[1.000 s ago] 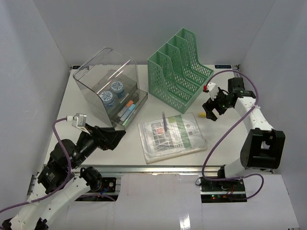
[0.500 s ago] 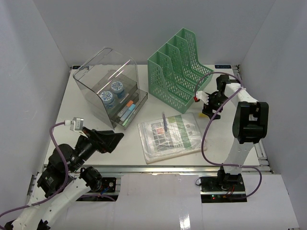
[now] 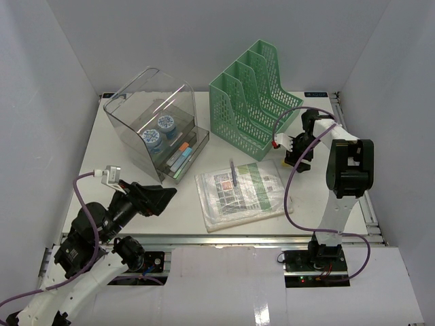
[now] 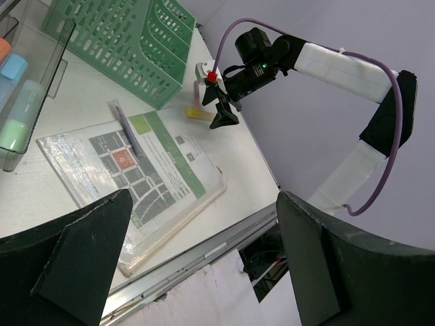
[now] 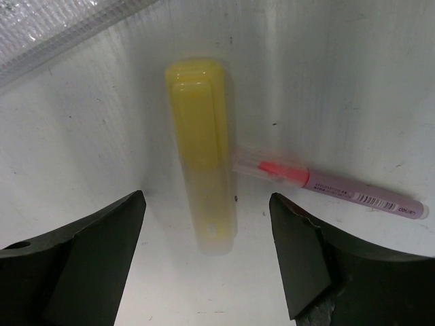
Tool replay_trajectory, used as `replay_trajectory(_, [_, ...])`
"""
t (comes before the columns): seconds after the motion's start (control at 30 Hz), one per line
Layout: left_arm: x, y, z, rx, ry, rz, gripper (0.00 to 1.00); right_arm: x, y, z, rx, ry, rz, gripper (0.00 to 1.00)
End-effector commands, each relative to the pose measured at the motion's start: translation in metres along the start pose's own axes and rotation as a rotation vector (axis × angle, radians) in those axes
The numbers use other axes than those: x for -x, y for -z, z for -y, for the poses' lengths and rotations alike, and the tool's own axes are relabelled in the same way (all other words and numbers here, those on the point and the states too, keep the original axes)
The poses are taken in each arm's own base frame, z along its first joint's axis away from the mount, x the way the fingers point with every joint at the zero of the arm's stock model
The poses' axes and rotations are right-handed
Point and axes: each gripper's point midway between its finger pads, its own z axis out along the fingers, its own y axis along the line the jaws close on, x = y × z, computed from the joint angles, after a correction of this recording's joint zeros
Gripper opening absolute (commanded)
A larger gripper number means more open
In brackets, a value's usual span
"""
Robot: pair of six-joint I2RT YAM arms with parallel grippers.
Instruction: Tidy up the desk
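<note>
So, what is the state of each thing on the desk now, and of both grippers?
yellow highlighter: lying flat.
pink pen: lying flat beside it, clear cap on.
right gripper: open, straddling the highlighter, not touching.
left gripper: open, empty.
booklet: closed, flat, in plastic sleeve.
purple pen: lying on the booklet.
green file rack: upright, looks empty.
clear organiser: upright, holding jars and markers.
</note>
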Motion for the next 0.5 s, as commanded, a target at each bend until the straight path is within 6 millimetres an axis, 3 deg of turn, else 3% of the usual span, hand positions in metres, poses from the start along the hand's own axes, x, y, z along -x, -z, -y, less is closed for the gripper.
replay_trajectory(0.0, [-0.005,-0.003,-0.005,0.02,0.011,-0.014,0.98,0.0,-0.007,0.0,-0.005,0.02,-0.017,0.78])
replay_trajectory(0.2, [-0.006,-0.004,-0.005,0.023,0.022,-0.017,0.98,0.0,-0.019,-0.007,0.007,0.019,-0.039,0.65])
replay_trajectory(0.47, [-0.006,-0.002,-0.004,0.018,0.031,-0.016,0.98,-0.003,-0.023,-0.023,0.034,0.021,-0.058,0.3])
